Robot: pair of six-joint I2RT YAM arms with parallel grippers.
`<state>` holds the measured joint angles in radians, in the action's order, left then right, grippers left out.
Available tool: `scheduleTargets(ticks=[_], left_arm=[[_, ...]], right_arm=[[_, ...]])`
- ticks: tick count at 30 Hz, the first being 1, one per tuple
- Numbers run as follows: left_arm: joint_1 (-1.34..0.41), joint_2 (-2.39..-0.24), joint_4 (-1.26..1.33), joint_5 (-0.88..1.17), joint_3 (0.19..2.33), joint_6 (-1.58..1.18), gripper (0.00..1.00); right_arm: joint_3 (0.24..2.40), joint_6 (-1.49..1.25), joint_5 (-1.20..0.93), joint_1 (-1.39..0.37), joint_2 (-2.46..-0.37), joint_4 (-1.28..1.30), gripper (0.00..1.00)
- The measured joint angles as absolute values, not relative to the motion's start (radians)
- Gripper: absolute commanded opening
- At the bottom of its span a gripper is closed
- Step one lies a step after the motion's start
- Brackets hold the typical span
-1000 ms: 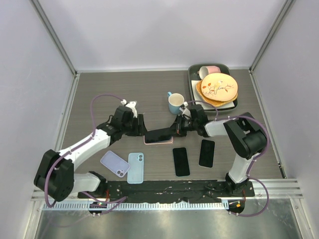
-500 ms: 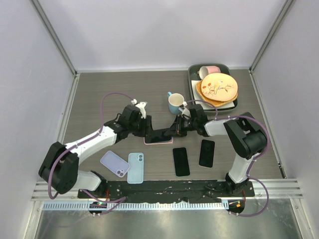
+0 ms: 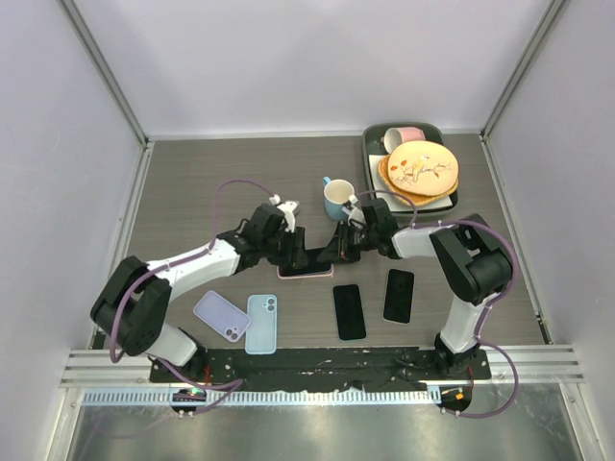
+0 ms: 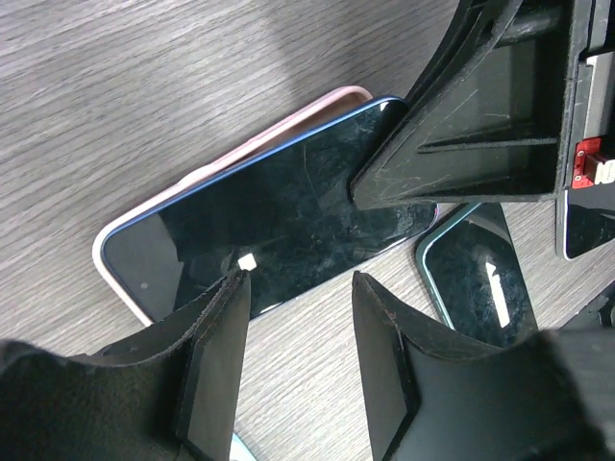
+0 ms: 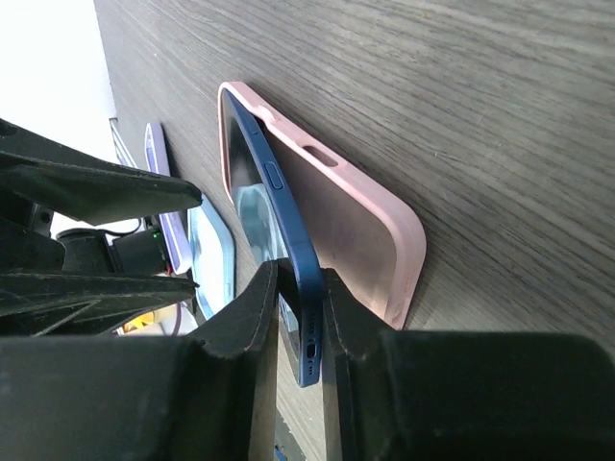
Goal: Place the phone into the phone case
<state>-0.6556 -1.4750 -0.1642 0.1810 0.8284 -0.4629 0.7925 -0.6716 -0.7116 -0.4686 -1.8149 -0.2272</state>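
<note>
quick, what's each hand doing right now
Left hand: open, holding nothing.
Right hand: closed on the blue phone, whose far end sits in the pink case.

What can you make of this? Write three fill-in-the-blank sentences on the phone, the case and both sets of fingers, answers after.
1. The right fingers pinch the edge of a ___ phone.
2. The phone leans tilted in a ___ case on the table.
3. The left fingers stand ___ above the phone, holding nothing.
Missing words: blue; pink; open.
</note>
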Motion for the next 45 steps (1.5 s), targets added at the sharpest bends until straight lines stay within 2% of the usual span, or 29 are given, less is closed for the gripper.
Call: scheduleTargets(ticks=[18, 23, 26, 41, 42, 45], left_arm=[[-0.662, -1.645, 0.008, 0.233, 0.868, -0.502, 0.48], [-0.657, -1.652, 0.001, 0.243, 0.877, -0.508, 0.48], [-0.650, -1.651, -0.011, 0.251, 0.877, -0.508, 0.49], [-0.652, -1.664, -0.007, 0.223, 0.868, -0.515, 0.50], [-0.653, -1.664, -0.005, 0.220, 0.867, -0.516, 0.50], [-0.654, -1.664, 0.002, 0.217, 0.862, -0.518, 0.50]], right_arm=[[0.895, -0.582, -0.505, -0.544, -1.799, 0.015, 0.36], [0.933, -0.574, -0.410, -0.583, -1.786, 0.092, 0.39], [0.947, -0.569, -0.340, -0.611, -1.773, 0.128, 0.46], [1.011, -0.477, 0.028, -0.752, -1.743, 0.256, 0.51], [1.011, -0.468, 0.040, -0.758, -1.739, 0.257, 0.56], [0.985, -0.439, 0.078, -0.771, -1.714, 0.234, 0.61]])
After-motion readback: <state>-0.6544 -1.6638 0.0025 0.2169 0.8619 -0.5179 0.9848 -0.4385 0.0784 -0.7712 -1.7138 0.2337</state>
